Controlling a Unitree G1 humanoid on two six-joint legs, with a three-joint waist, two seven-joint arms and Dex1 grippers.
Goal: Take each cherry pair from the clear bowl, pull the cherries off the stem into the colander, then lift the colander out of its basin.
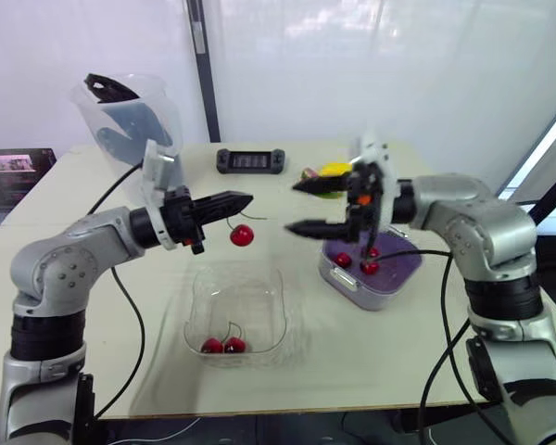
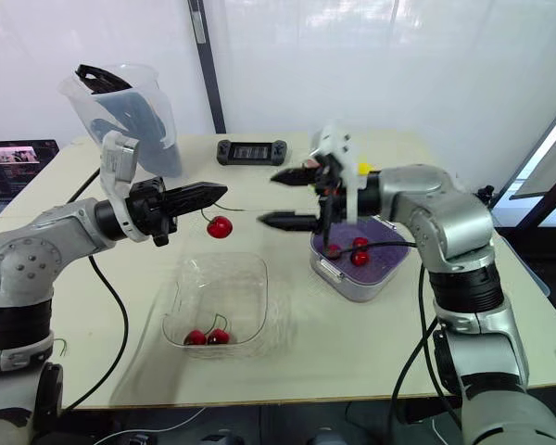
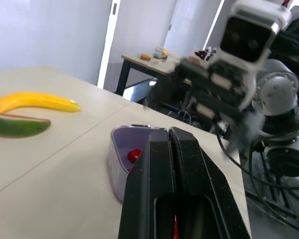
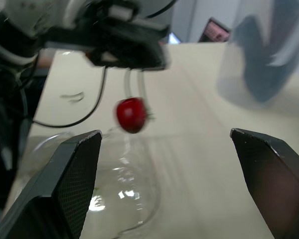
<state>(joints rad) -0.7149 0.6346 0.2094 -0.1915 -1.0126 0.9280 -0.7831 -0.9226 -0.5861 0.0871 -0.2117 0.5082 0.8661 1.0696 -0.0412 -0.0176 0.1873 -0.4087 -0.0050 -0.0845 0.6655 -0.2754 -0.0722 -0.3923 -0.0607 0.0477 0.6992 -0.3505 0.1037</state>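
Working above surface (image 2: 296,366), over clear bowl (image 1: 252,286) sitting beneath gap between tools; cherry pair (image 1: 222,345) waiting inside. Colander (image 2: 396,255) in basin (image 2: 338,278) just below right tool (image 1: 294,206), holding loose cherries (image 2: 360,258). Right tool gaping wide, empty, facing left tool (image 1: 246,199). Left tool pinched shut on stem (image 4: 128,85), one cherry (image 1: 242,235) dangling just under tip. Judged next: bring right fingers around cherry, not stem; close gently; pull toward colander; release over it. Risk: squashed fruit, drop into bowl.
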